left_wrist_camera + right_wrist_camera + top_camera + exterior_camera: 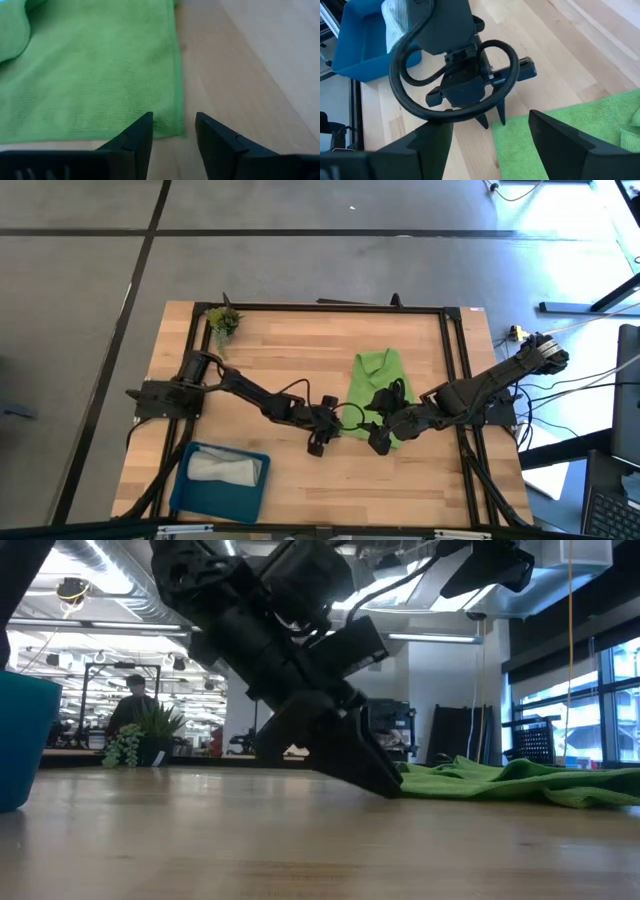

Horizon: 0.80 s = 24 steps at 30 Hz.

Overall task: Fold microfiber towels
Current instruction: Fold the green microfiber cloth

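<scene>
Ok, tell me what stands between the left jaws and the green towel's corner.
Nothing visible. The left gripper hangs with open jaws right at the corner of the green towel, only bare table beside it.

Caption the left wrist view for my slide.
Left pincer, fingers parted, poised at the near corner of the lime green towel on the wooden table.

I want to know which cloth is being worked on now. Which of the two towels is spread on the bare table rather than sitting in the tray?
The lime green towel, lying on the wood between both end effectors. The light grey towel sits in the blue tray.
</scene>
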Tool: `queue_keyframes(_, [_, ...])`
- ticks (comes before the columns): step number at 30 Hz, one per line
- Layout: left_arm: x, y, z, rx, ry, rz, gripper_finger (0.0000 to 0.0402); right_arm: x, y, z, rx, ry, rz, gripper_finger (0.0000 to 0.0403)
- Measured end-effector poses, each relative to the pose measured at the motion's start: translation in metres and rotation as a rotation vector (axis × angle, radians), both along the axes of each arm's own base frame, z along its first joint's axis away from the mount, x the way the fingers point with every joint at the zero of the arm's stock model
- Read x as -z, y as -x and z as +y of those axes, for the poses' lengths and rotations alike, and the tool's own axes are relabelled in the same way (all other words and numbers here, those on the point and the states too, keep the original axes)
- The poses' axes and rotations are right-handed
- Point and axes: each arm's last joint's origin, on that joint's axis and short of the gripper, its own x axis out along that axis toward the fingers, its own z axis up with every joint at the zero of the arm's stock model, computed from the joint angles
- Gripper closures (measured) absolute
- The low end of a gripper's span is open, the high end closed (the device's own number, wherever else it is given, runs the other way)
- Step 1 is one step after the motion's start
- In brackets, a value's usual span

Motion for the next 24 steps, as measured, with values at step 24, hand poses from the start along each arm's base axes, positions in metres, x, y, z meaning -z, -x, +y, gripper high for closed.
queue_keyframes(24, [-0.013, 0.006, 0.012, 0.005, -0.041, 0.046, 0.0399, 0.001, 0.001, 0.003, -0.052, 0.033, 0.012, 0.0141])
